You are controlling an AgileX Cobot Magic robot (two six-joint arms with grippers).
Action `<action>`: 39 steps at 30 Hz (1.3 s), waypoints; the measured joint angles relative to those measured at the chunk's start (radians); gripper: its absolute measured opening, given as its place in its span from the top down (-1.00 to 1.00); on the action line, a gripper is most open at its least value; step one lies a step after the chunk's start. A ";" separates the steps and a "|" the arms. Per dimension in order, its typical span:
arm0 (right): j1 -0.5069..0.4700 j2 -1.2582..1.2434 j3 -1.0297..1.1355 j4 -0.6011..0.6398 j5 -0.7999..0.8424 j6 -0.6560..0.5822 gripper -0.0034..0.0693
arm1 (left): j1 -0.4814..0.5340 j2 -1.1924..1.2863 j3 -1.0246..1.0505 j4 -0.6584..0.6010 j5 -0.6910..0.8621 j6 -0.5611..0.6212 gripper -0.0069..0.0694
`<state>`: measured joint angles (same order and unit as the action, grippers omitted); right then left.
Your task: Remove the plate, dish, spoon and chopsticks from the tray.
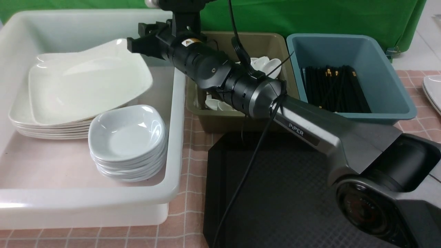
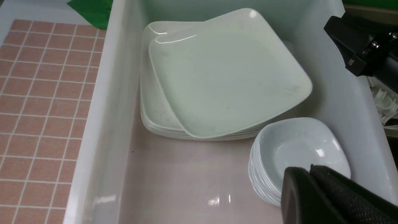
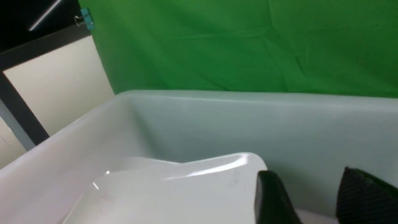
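The black tray (image 1: pixel 286 193) lies bare at the front. A large white plate (image 1: pixel 89 79) (image 2: pixel 230 71) (image 3: pixel 174 193) rests askew on a stack of plates in the white tub. In front of that stack, a small bluish dish (image 1: pixel 127 131) (image 2: pixel 298 149) tops a stack of dishes. My right gripper (image 1: pixel 136 36) (image 3: pixel 306 172) hangs open at the plate's far right corner, holding nothing. My left gripper (image 2: pixel 311 168) is shut and empty, held high, nearer the front than the dish stack. White spoons (image 1: pixel 265 63) lie in the olive tub. Black chopsticks (image 1: pixel 334 89) lie in the blue tub.
The white tub (image 1: pixel 175 103) has tall walls and fills the left side. The olive tub (image 1: pixel 220 120) and the blue tub (image 1: pixel 392 86) stand behind the tray. My right arm (image 1: pixel 303 127) stretches across the tray and the olive tub. Another white plate (image 1: pixel 434 89) shows at the right edge.
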<state>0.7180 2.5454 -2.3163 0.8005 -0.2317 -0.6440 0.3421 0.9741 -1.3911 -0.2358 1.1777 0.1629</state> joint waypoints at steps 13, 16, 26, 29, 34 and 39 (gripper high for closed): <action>-0.136 -0.344 0.000 -0.064 0.870 0.025 0.76 | 0.000 0.033 0.000 -0.051 0.018 0.001 0.77; -0.184 -0.476 -0.001 -0.188 1.064 0.132 0.82 | 0.000 0.065 0.000 -0.083 0.018 0.001 0.77; -0.256 -0.907 0.045 -0.792 1.365 0.432 0.82 | 0.000 0.132 0.000 -0.155 0.017 0.002 0.77; -0.256 -1.029 0.119 -0.879 1.365 0.474 0.82 | 0.000 0.133 0.000 -0.159 0.017 0.002 0.77; -0.256 -1.286 0.361 -0.911 1.365 0.525 0.82 | 0.000 0.134 0.000 -0.164 0.017 0.003 0.77; -0.256 -1.584 0.688 -0.927 1.361 0.595 0.82 | 0.000 0.134 0.000 -0.164 0.010 0.010 0.77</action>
<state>0.4623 0.9618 -1.6281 -0.1261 1.1295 -0.0495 0.3421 1.1084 -1.3911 -0.3998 1.1876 0.1727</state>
